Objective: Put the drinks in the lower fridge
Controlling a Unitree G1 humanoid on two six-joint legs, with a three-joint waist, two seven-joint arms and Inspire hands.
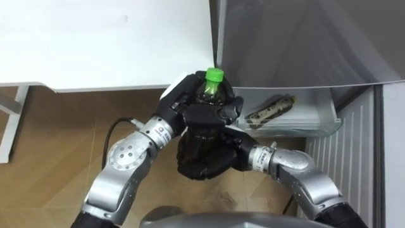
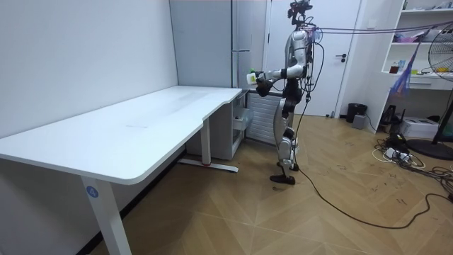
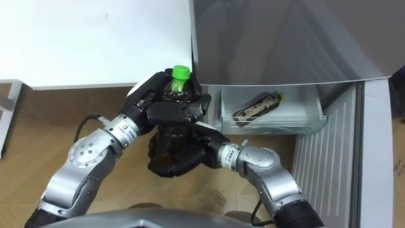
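Observation:
A drink bottle (image 1: pixel 207 94) with a green cap (image 1: pixel 215 75) and dark liquid is held upright in front of my chest. My left hand (image 1: pixel 181 98) comes in from the left and has its fingers curled round the upper part of the bottle. Below it, my right hand (image 1: pixel 201 158) wraps the bottle's lower part. The lower fridge drawer (image 1: pixel 329 121) stands pulled out just right of the bottle, and a second bottle (image 1: pixel 272 109) lies on its side inside. In the room view I stand before the grey fridge (image 2: pixel 212 42) with the bottle (image 2: pixel 252 76) at chest height.
The white desk (image 1: pixel 95 38) runs along my left, its corner close to the fridge's upper door (image 1: pixel 304 38). A white ribbed panel (image 1: pixel 354 158) stands to my right. Wooden floor lies under my arms.

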